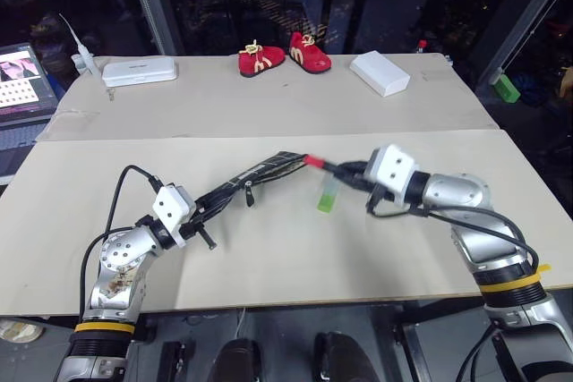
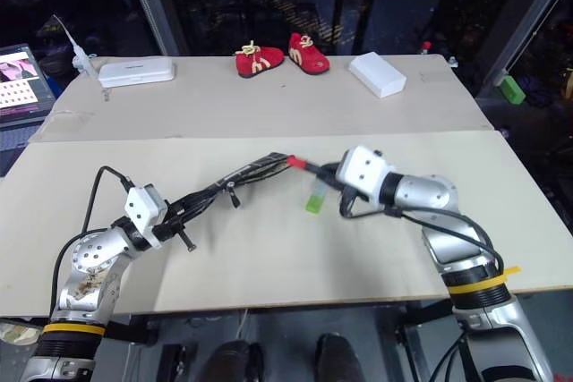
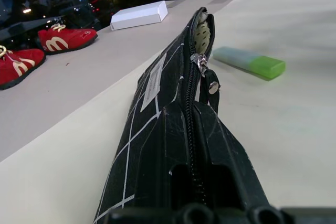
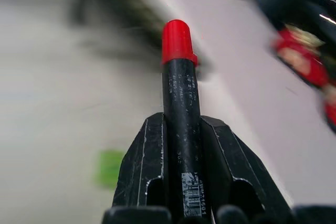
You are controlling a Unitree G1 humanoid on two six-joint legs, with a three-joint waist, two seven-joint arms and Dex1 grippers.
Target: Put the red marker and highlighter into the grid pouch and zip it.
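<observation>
Now our right gripper [image 4: 178,145] clamps the red marker [image 1: 315,162], tip just at the grid pouch [image 1: 260,174] mouth, which our shut left gripper [image 1: 192,216] holds up. We risk jabbing the pouch's narrow opening and missing; the highlighter [image 1: 328,195] lies nearby on the table [image 1: 269,266].

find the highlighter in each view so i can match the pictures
Left eye view: highlighter on the table, below the red marker's tip.
Right eye view: same spot, just left of the right gripper.
Left wrist view: lying beside the grid pouch's open end.
Right wrist view: a green blur.
Shared landmark: the red shoes.
</observation>
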